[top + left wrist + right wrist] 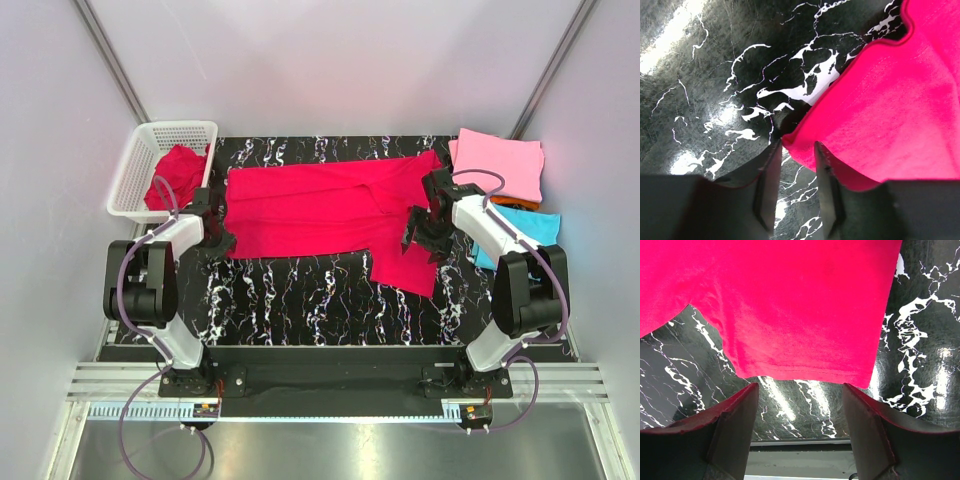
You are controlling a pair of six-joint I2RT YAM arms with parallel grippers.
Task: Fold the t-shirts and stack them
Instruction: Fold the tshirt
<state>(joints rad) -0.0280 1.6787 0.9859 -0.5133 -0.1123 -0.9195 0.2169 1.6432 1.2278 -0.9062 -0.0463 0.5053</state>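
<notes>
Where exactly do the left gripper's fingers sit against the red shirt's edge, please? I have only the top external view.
Observer: In the left wrist view, the left gripper has its fingers either side of a corner of the red t-shirt. A narrow gap shows between them, with the table visible in it.
Operator: Thank you. Is the right gripper on cloth?
Observer: No. In the right wrist view, the right gripper stands wide open, and the shirt's stitched hem lies just ahead of its fingertips, untouched.
</notes>
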